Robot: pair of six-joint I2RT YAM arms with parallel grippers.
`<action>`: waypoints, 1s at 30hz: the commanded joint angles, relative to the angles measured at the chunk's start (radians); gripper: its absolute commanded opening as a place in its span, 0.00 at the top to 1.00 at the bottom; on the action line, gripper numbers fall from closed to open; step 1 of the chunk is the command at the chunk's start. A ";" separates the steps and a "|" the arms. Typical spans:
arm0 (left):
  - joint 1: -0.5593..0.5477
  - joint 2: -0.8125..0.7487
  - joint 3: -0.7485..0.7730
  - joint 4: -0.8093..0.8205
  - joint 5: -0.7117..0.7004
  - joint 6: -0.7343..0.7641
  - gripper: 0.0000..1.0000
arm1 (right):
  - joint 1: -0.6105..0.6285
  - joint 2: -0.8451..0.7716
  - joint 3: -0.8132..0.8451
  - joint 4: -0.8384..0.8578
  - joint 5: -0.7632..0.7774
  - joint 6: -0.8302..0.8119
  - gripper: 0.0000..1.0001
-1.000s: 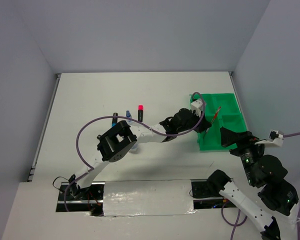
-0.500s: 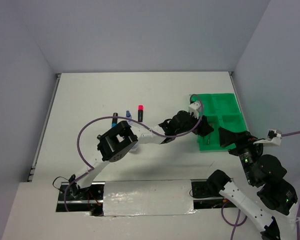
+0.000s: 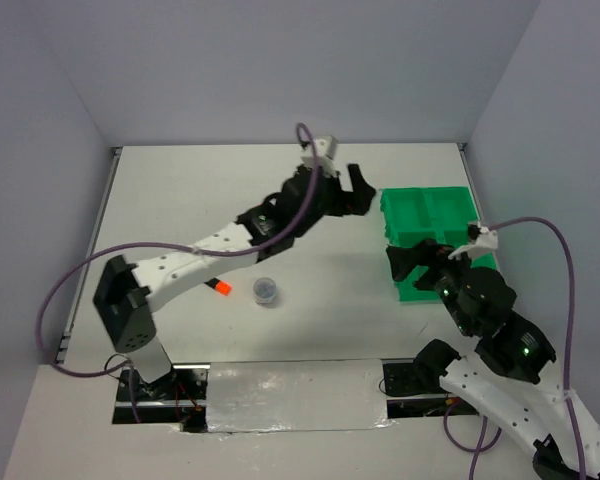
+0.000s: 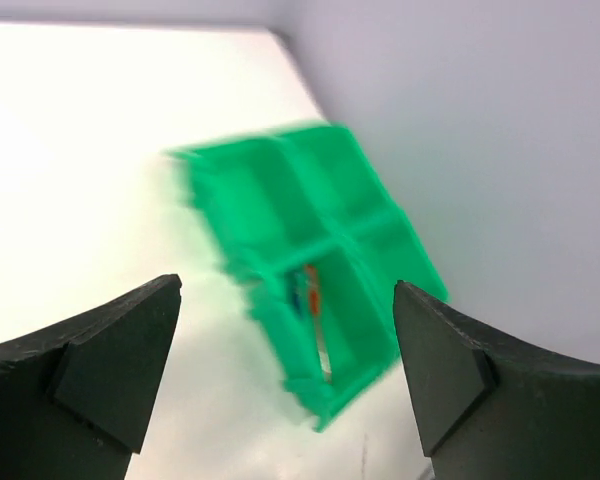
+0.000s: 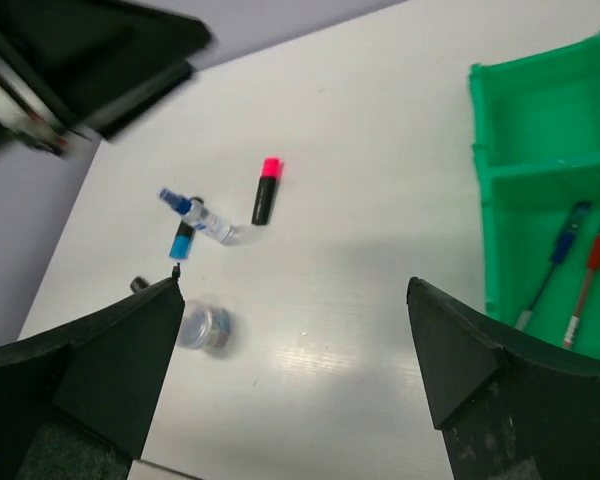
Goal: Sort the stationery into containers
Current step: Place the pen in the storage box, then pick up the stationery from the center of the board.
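The green tray (image 3: 435,212) stands at the right of the table. A blue pen (image 5: 555,262) and a red pen (image 5: 591,272) lie side by side in its near left compartment; the left wrist view blurs them (image 4: 314,312). My left gripper (image 3: 363,190) hangs open and empty above the table, just left of the tray (image 4: 280,200). Over the tray's near left corner my right gripper (image 3: 408,262) is open and empty too. On the table lie a pink highlighter (image 5: 266,190), a blue-capped bottle (image 5: 196,216), a blue highlighter (image 5: 182,243), a round jar (image 3: 266,290) and an orange highlighter (image 3: 218,287).
My left arm (image 3: 230,240) stretches across the middle of the table and hides the pink highlighter and the bottle from above. Grey walls close in the table at the back and on both sides. The tray's (image 5: 540,130) far compartments look bare.
My left gripper opened, leaving the red pen in the tray, then rose and swung away to the far left of the tray. My right gripper moved left over the tray's corner.
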 commanded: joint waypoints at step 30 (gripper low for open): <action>0.467 -1.153 -0.597 -0.898 -0.344 0.119 0.01 | 0.190 1.475 0.486 0.705 -0.312 -0.373 0.01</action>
